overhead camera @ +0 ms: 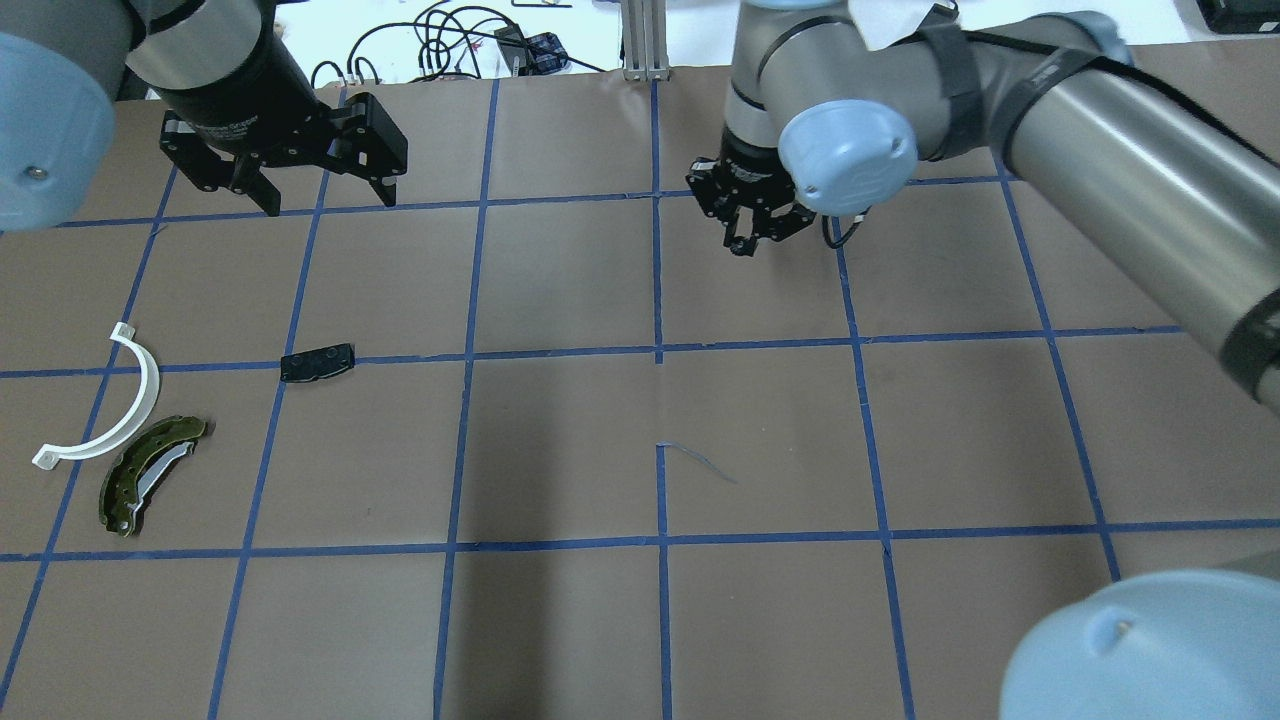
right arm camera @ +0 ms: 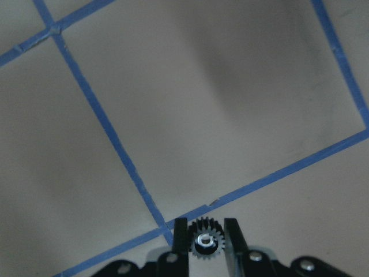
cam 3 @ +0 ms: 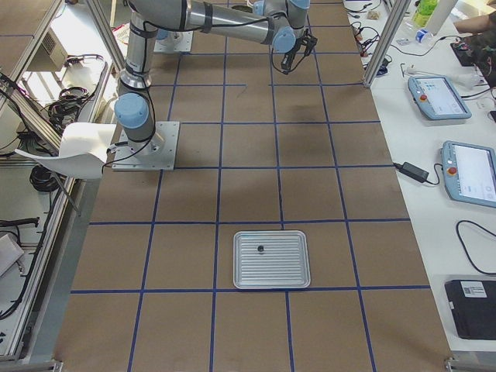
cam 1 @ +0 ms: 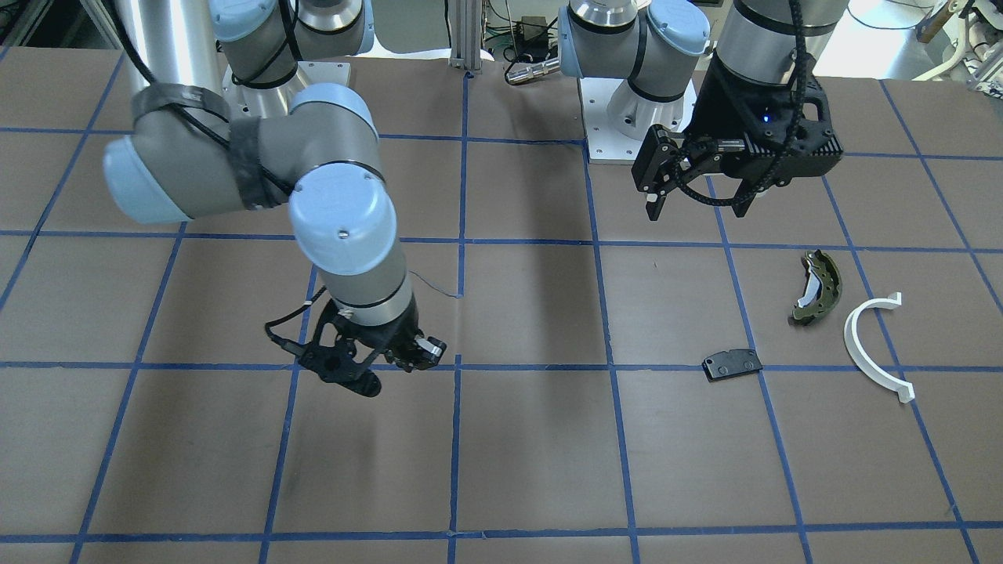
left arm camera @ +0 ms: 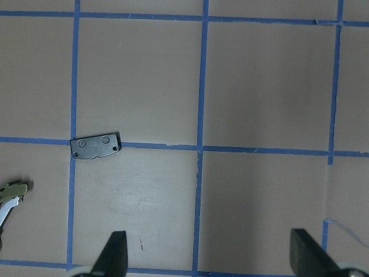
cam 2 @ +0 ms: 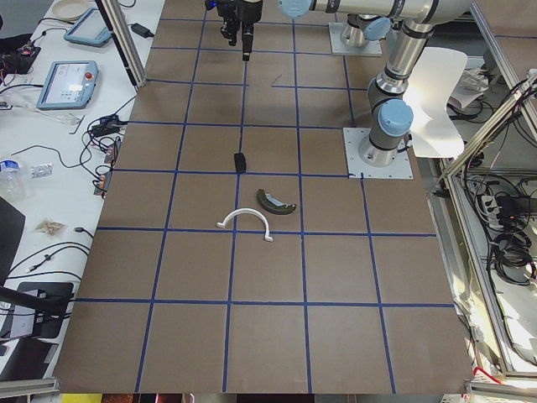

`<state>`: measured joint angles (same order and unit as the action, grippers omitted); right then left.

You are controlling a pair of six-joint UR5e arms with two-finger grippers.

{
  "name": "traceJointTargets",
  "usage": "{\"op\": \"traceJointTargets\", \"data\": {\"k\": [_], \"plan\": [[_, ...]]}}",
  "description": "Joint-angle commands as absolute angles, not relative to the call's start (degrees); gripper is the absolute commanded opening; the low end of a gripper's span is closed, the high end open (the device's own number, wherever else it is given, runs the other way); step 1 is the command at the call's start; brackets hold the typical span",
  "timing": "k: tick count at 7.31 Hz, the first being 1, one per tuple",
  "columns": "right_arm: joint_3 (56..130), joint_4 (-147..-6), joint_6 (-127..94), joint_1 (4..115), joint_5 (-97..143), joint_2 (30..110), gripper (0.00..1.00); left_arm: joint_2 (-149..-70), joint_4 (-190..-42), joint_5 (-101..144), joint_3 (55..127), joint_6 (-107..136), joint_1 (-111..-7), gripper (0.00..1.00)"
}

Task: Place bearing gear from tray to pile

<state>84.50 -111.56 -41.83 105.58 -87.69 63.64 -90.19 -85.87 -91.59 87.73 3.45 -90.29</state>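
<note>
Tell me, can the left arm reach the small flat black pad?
Probably yes. The left pincer hangs open near the small flat black rectangular pad, and nothing lies between them.

Silver ribbed metal tray (cam 3: 288, 273) flat on brown blue-taped worktop (cam 3: 325, 186), near end | one small dark item (cam 3: 260, 249) on tray's far-left part, too small to identify | right gripper (cam 3: 288, 63) at far end, well apart from tray
</note>
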Motion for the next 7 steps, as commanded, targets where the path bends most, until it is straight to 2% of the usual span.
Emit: {"op": "traceJointTargets", "data": {"k": [1, 6, 7], "plan": [[85.16, -114.86, -43.95, 110.64, -87.63, 60.39, 0.0, -90.96, -87.09, -92.02, 87.98, 3.25, -89.74, 1.0], [95.7, -126.54, -43.6, 117.86, -84.84, 59.23, 0.0, -97.2, -88.95, -91.59, 89.81, 4.21, -89.74, 1.0], [95.54, -128.91, -42.46, 117.77, -84.73, 59.15, 0.73, -97.64, -87.9, -91.67, 91.39, 4.31, -89.65, 1.0]]}}
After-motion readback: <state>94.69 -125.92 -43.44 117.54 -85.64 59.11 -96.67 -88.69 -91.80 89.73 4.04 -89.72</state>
